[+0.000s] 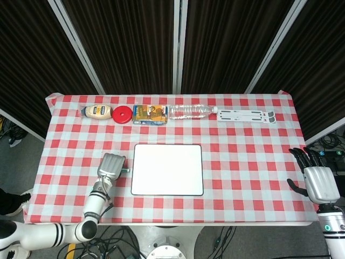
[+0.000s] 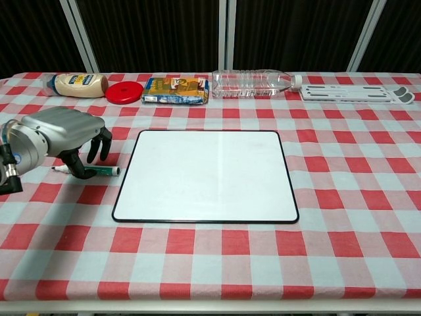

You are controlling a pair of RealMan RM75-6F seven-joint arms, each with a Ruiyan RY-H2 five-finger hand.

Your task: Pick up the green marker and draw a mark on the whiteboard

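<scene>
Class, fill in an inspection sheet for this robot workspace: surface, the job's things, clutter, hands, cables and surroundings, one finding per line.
Surface: table under a red-and-white checked cloth, flat.
Job's things: green marker lying on the cloth left of the whiteboard; board blank, no mark.
Clutter: along the far edge, a mayonnaise bottle, red lid, snack packet, water bottle on its side, white stand.
Hands: left hand over the marker, fingers curled down around it; grip cannot be confirmed. Right hand off the table's right edge, fingers spread, empty.
Cables: loose cables on the floor under the near edge.
Surroundings: dark curtain panels behind.
</scene>
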